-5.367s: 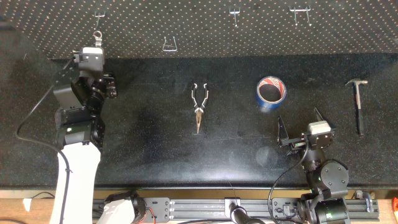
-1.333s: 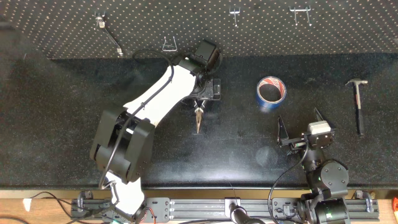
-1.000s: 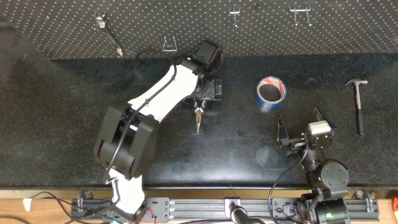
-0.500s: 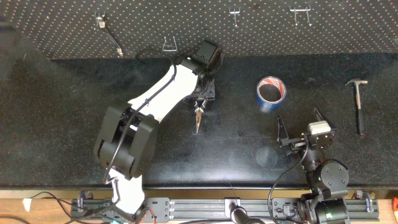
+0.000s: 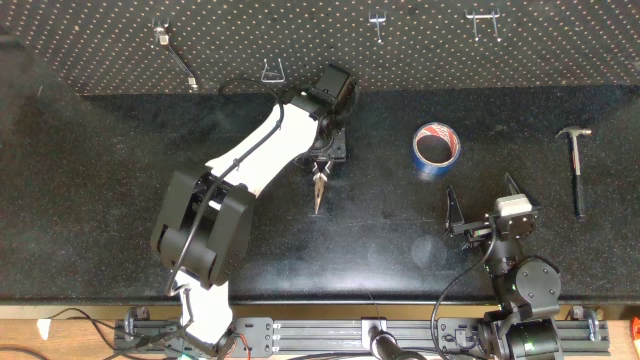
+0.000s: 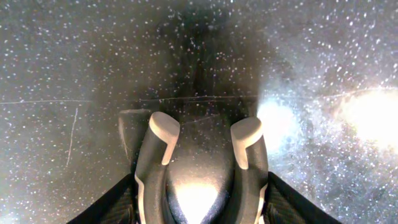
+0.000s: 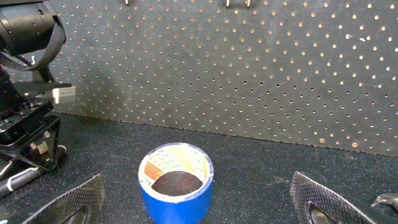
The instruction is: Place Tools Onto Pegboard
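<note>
Bearings: you had 12 o'clock toward the pegboard (image 5: 300, 40), read from the top view.
Left gripper (image 5: 327, 152): your left arm reached across to mid-table; the gripper sat low over the handle end of the pliers (image 5: 319, 190).
Left fingers: you had them drawn in narrow, pressed on the outer sides of both pliers handles (image 6: 165, 130).
Pliers: lying flat on the table (image 5: 120, 180) near its centre, handles at 12 o'clock, nose at 6 o'clock.
Right gripper (image 5: 483, 205): at 5 o'clock of the table, close to its own base, facing 12 o'clock.
Right fingers: you kept them spread wide, holding nothing.
Tape roll (image 5: 437, 148): blue, upright on the table, at 3 o'clock from the pliers and at 11 o'clock from your right gripper, well apart from both.
Hammer (image 5: 576, 170): flat at the table's 3 o'clock edge, head at 12 o'clock.
Pegboard stock: one slim dark tool (image 5: 178, 58) hanging at 10 o'clock; bare hooks at 11 o'clock (image 5: 272, 72), 12 o'clock (image 5: 377, 20) and 1 o'clock (image 5: 483, 20).
</note>
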`<state>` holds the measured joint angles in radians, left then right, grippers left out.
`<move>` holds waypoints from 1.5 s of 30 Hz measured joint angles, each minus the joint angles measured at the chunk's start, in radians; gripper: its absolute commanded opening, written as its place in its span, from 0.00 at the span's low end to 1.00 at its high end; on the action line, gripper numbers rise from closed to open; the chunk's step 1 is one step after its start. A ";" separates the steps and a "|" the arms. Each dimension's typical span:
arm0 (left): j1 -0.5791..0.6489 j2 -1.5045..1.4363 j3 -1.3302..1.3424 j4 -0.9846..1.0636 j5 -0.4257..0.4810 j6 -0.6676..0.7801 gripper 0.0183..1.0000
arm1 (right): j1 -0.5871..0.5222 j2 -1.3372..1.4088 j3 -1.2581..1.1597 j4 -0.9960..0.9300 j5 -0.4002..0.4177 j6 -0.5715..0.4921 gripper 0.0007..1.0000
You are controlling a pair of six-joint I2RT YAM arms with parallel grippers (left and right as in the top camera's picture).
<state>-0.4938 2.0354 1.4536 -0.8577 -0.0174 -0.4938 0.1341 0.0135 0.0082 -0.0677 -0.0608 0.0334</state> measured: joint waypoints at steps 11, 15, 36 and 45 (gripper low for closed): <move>-0.001 -0.536 -0.003 -0.030 -0.039 0.172 0.01 | 0.000 0.000 0.000 0.000 0.000 0.000 0.98; 0.027 -0.610 -0.010 0.150 -0.180 0.190 0.01 | 0.000 0.000 0.000 0.000 0.000 0.000 0.98; 0.200 -0.652 -0.647 1.358 -0.271 0.286 0.01 | 0.000 0.000 0.000 0.000 0.000 0.000 0.98; 0.203 -0.513 -0.647 1.585 -0.271 0.289 0.01 | 0.000 0.000 0.000 0.000 0.000 0.000 0.98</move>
<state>-0.2913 1.5223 0.8062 0.7269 -0.2886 -0.2050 0.1341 0.0135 0.0086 -0.0677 -0.0608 0.0334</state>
